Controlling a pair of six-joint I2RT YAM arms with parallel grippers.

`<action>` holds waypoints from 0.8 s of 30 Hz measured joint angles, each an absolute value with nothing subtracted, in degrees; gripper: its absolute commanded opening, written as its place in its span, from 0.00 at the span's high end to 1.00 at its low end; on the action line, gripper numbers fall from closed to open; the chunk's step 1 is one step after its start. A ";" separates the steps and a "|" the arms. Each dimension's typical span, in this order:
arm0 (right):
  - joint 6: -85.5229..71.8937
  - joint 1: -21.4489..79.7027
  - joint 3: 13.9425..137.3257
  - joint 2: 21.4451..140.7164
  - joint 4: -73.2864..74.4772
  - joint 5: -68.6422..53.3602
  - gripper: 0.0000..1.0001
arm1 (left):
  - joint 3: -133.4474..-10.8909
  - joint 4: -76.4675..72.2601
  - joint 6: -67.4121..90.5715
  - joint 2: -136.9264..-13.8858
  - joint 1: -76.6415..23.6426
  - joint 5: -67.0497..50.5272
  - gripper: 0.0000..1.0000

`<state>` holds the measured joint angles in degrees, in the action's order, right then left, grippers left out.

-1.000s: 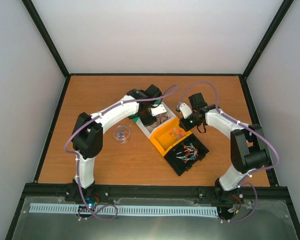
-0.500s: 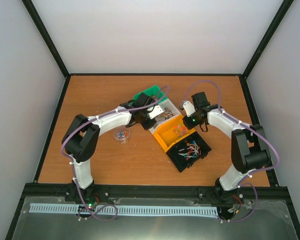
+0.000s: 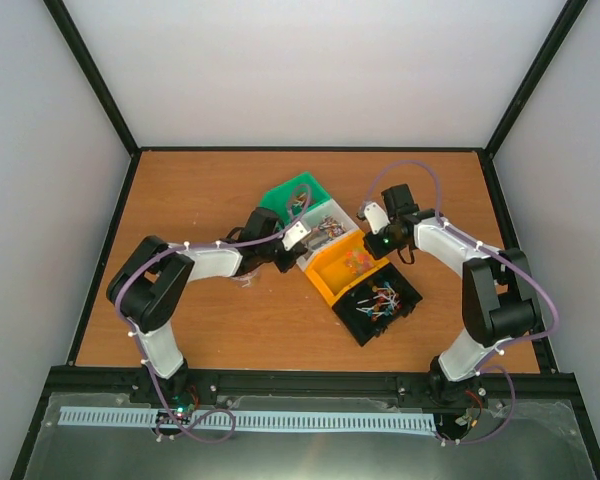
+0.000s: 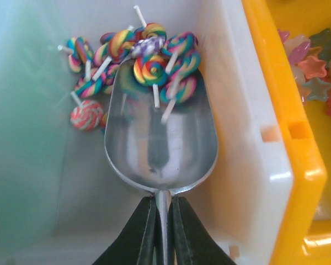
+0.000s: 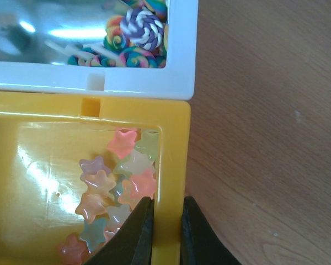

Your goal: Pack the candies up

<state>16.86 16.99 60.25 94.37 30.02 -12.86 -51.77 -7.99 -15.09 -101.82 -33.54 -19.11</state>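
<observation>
The left gripper (image 4: 163, 221) is squeezed tight on the thin handle of a shiny metal scoop (image 4: 160, 143), and the scoop sits down inside the white bin (image 4: 231, 110). The candies (image 4: 154, 69) there are little swirly lollipops on white sticks, piled at the far end of the white bin. A few lie on the front lip of the scoop and one lies just beside it. Touching one side of the white bin is the orange bin (image 5: 174, 143), with soft-coloured star sweets (image 5: 121, 182) in one corner. The right gripper (image 5: 166, 226) is pinched shut on that bin's wall, one finger inside and one outside, so I think it is keeping the bins from sliding on the bench (image 3: 200, 190). On the far side of the orange bin from the white bin is the black bin (image 3: 345, 325), which has more mixed sweets in it. A green bin (image 3: 292, 192) sits against the other side of the white bin. These candies look tiny, light and hard, and far too small for the fingers to pick up one by one. The sticks may catch on each other, so they could come up in a clump. The metal looks smooth, so they could slip off if the scoop tips. I would push the scoop low under the pile and lift it flat and slowly.
</observation>
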 measured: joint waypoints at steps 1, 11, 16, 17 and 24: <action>17.06 17.04 60.23 94.43 30.04 -13.54 0.97 | -50.98 -9.17 -14.94 -101.82 -33.43 -19.79 0.99; 18.02 16.53 59.94 94.52 30.11 -16.97 0.97 | -45.82 -14.74 -14.11 -99.88 -31.73 -23.27 0.99; 18.11 16.23 59.92 94.61 30.06 -17.56 0.97 | -43.35 -18.46 -12.64 -99.20 -31.16 -24.53 0.99; 18.11 16.16 59.92 94.63 30.06 -17.63 0.97 | -43.07 -19.07 -12.34 -99.18 -31.11 -24.69 0.99; 18.13 15.70 59.92 94.72 30.04 -18.13 0.97 | -40.73 -23.68 -10.63 -99.04 -30.61 -25.89 0.99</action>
